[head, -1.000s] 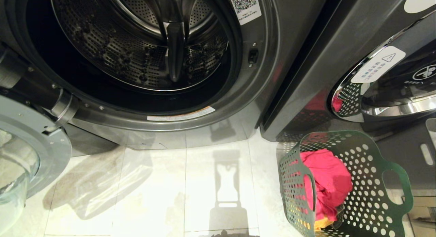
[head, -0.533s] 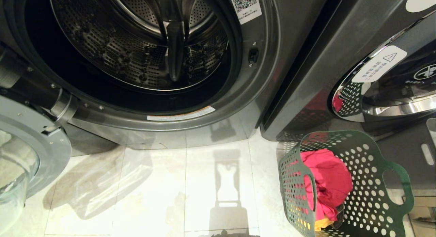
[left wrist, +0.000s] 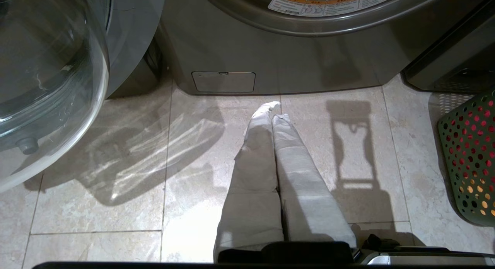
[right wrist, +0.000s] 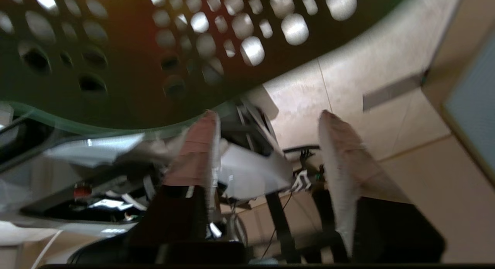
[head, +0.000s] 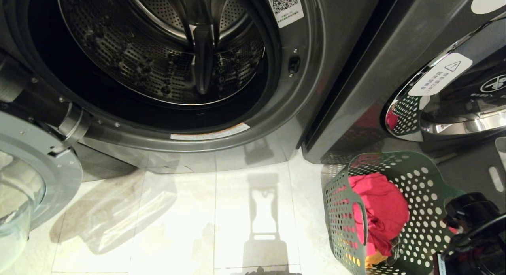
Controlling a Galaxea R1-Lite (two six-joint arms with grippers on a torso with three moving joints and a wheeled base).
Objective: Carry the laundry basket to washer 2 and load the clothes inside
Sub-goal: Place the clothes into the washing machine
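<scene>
Stood on the tiled floor (head: pixel 253 211) at the right: the green perforated laundry basket (head: pixel 411 227), just in front of the second, closed machine (head: pixel 395 69) and a little to the right of the open washer (head: pixel 178 69). Held a heap of pink clothes (head: pixel 379 211) with a scrap of yellow showing low down through the holes. Nothing yet in the bare steel drum (head: pixel 158 53); door (head: pixel 23 180) swung wide to the left.

Newly entered at the lower right corner of the head view, absent there a second ago: the dark right arm (head: pixel 474 227), now crossing the basket's near handle. Seen from its own wrist camera, the right gripper (right wrist: pixel 267 118) close under the basket's dotted wall (right wrist: pixel 154 37), fingers parted with a clear gap, nothing between them, the picture smeared by motion. Basket itself unshifted over that second.

Left gripper (left wrist: pixel 272 110) pointed at the floor before the washer, fingers pressed together on nothing, idle.

Judged from this: carrying finished, loading about to begin, with the right arm coming round to reach the clothes. Likely snag: catching the rim or handle rather than clearing it to get at the fabric.
</scene>
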